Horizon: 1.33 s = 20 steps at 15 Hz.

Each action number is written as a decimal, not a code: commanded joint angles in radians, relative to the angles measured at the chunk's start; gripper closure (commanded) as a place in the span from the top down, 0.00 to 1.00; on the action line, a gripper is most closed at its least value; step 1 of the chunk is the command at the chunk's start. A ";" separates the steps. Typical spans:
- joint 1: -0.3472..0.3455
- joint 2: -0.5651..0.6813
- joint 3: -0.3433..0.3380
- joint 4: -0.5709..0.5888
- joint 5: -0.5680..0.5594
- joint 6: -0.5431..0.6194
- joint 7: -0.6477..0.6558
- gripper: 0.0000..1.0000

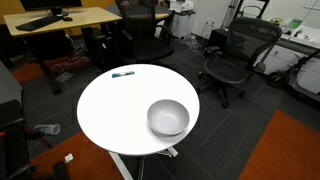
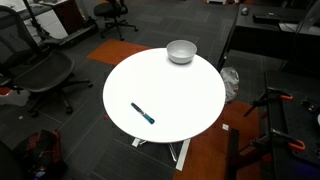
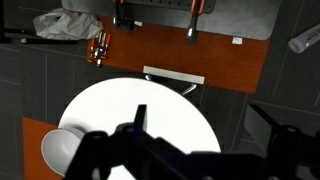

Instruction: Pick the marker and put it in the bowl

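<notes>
Two objects sit on a round white desk (image 1: pixel 118 112) in an office with a dark carpeted floor. One is a small, thin, dark marker with a teal-blue part (image 1: pixel 123 73). It lies flat on the desk top, close to the edge. The second is a round, deep, plain grey-white bowl with a smooth rim (image 1: pixel 168 117). It stands upright near the opposite edge, well apart from the marker. Both exterior views show this layout. In an exterior view the marker (image 2: pixel 143 113) lies at a slant towards the near side of the desk (image 2: pixel 175 95), with the bowl (image 2: pixel 181 50) at the far side. Nothing touches the marker, and the inside of the bowl looks bare. In the wrist view the end effector (image 3: pixel 200 140) appears only as a dark, blurred silhouette along the bottom of the frame, above the desk (image 3: pixel 130 100). Its shape is too dim to tell how far apart the jaws stand, and no object can be made out in it. The bowl (image 3: pixel 58 150) shows at the lower left of that view. An orange-brown floor mat (image 3: pixel 170 55) lies beyond the desk. Black mesh office chairs (image 1: pixel 235 55) stand around on the carpet, and a light wooden worktop (image 1: pixel 60 18) is in the background.
</notes>
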 commanded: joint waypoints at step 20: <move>-0.007 0.488 -0.091 0.322 -0.015 0.211 0.186 1.00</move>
